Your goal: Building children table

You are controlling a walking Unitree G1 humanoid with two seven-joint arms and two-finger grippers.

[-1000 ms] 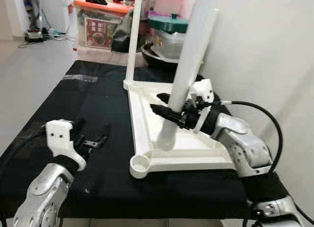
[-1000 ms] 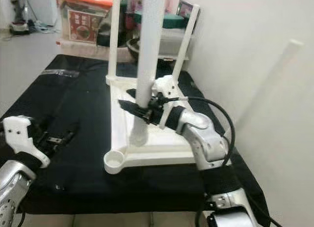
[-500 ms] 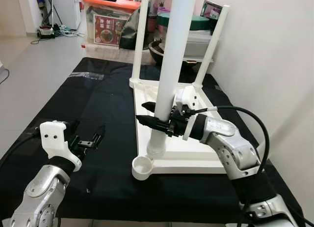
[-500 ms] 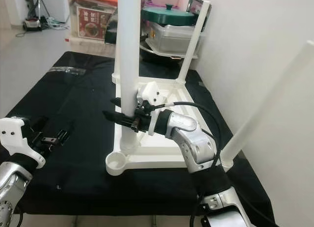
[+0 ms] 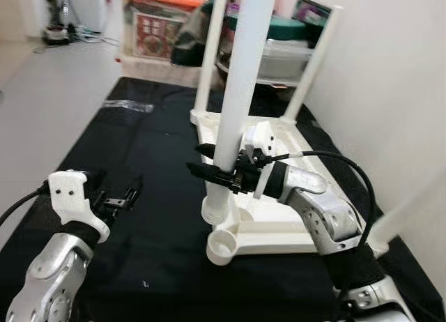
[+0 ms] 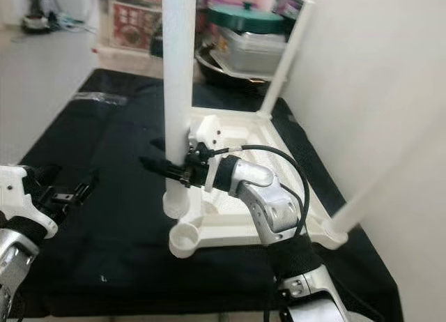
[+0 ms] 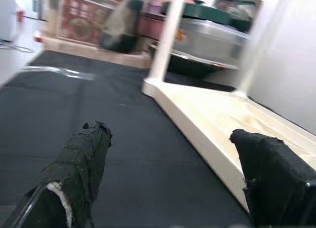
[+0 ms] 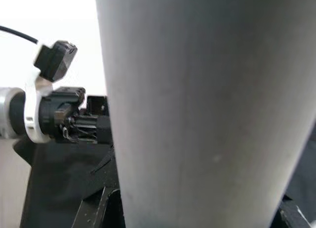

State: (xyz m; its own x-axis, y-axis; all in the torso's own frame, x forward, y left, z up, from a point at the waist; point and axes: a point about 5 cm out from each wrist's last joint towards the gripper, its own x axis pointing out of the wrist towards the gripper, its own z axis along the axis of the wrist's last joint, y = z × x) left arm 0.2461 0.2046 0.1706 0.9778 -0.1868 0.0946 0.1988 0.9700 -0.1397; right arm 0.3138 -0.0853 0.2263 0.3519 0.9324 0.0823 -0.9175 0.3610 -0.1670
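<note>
Smooth matt white plastic table frame and leg (faintly glossy) on matt black cloth.

A black-covered desk stands against a plain white wall. Pale floor runs along its left edge. Beyond the far edge sit an orange-lidded storage box and a green-lidded pot.

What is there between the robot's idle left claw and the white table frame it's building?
Only bare black cloth. In the left eye view, the left gripper hovers open over it, apart from the upturned white tabletop; the left wrist view shows the same empty stretch.
</note>
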